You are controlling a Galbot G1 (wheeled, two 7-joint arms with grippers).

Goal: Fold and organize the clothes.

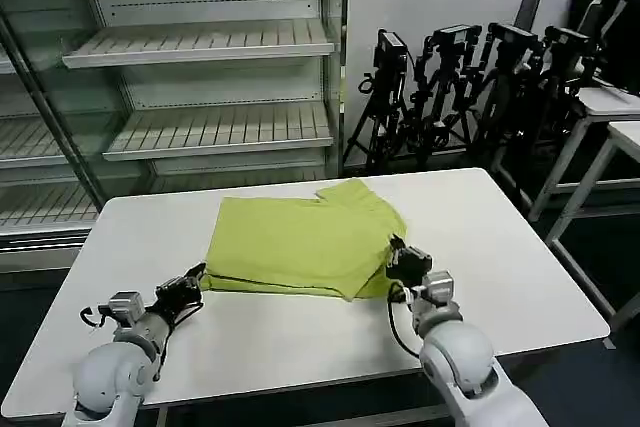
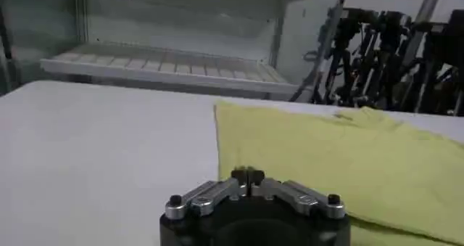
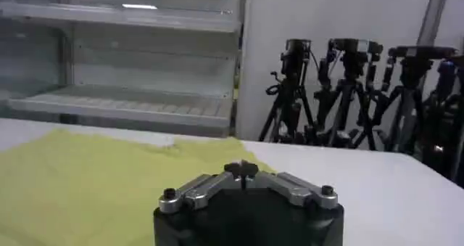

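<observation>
The clothes are one lime T-shirt (image 1: 300, 242), being folded, its top layer held up by my grippers, in the middle of the white table (image 1: 520, 267). My left gripper (image 1: 195, 275) is raised at the shirt's near left corner. In the left wrist view its fingertips (image 2: 248, 175) are pressed together on the edge of the shirt (image 2: 341, 160). My right gripper (image 1: 398, 252) is raised at the shirt's near right corner. Its tips (image 3: 241, 170) are also shut, and the shirt (image 3: 87, 175) spreads beyond them.
Metal shelves (image 1: 215, 127) stand behind the table. A group of black tripods (image 1: 470, 77) is at the back right, and other white tables (image 1: 610, 117) stand to the right. Bare tabletop lies around the shirt on every side.
</observation>
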